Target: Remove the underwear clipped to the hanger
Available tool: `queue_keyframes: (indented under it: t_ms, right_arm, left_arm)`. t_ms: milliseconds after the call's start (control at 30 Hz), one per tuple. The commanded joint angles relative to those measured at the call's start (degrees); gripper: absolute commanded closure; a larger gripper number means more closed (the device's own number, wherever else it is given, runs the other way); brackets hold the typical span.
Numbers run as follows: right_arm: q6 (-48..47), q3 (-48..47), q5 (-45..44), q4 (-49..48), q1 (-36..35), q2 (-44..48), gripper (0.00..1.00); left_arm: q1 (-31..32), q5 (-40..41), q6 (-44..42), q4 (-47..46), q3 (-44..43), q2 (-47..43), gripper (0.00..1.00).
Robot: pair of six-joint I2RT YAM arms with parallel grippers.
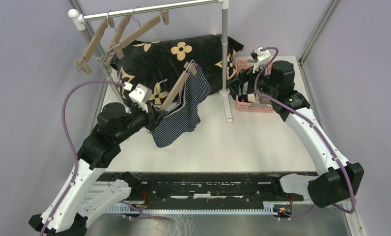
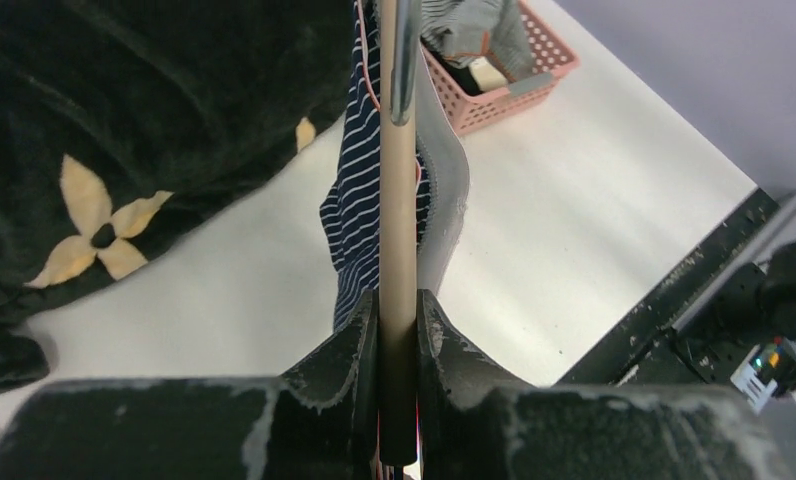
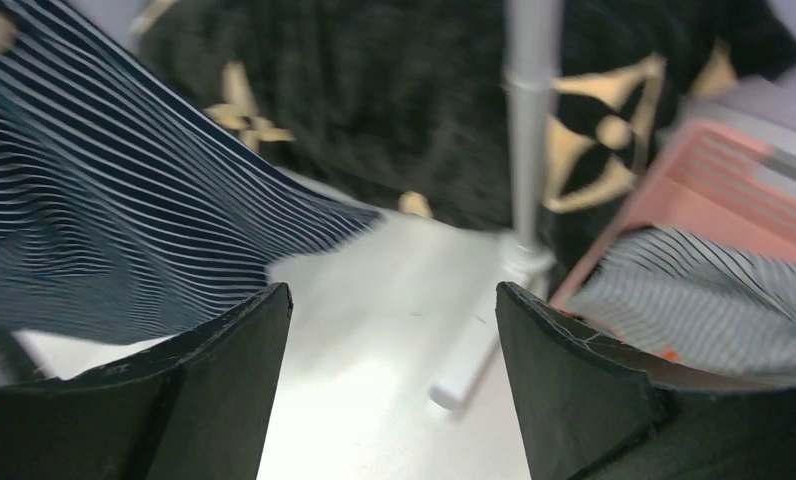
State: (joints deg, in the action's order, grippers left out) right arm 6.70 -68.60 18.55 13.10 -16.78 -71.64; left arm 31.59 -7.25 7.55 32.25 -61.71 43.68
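Note:
My left gripper (image 1: 156, 114) is shut on the bar of a wooden hanger (image 1: 176, 91), held high over the table. In the left wrist view the bar (image 2: 397, 200) runs straight between the two fingers (image 2: 359, 345). The navy thin-striped underwear (image 1: 181, 115) hangs clipped to this hanger and also shows in the left wrist view (image 2: 354, 200) and the right wrist view (image 3: 104, 230). My right gripper (image 1: 242, 88) is open and empty beside the pink basket (image 1: 255, 106). The grey-white striped underwear (image 3: 704, 300) lies in the basket. The plain black one does not clearly show.
A clothes rack rail (image 1: 154, 10) at the back carries several empty wooden hangers (image 1: 120, 34). Its right post (image 1: 225, 49) and white foot (image 1: 228, 112) stand between the two grippers. A big black cloth with tan flowers (image 1: 159, 56) lies behind.

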Motion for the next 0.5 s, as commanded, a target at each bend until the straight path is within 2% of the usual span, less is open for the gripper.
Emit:
queue_keyframes:
  t_ms: [0,67,133,300,467]
  right_arm:
    - [0.57,-5.70,21.12,-3.23,-0.11,0.26,0.16]
    - [2.01,-6.63,30.39,-5.82,-0.11,-0.87,0.16]
    - [4.73,-6.79,35.53,-9.38,-0.10,-2.03,0.15]
    - [8.04,-7.32,41.24,-14.56,-0.10,-3.64,0.15]
    - [18.99,-5.22,47.16,-29.09,-0.10,-5.73,0.15]
  left_arm:
    - [0.13,-10.04,-5.09,-2.74,3.52,-3.57,0.97]
    - [0.16,-13.57,-6.03,-3.79,5.85,-4.60,0.97]
    - [0.14,-14.69,-6.25,-3.88,6.49,-4.28,0.97]
    - [0.14,-17.01,-7.19,-1.37,4.09,-0.77,0.97]
    - [0.13,-21.61,-7.16,-3.48,4.62,-1.14,0.97]
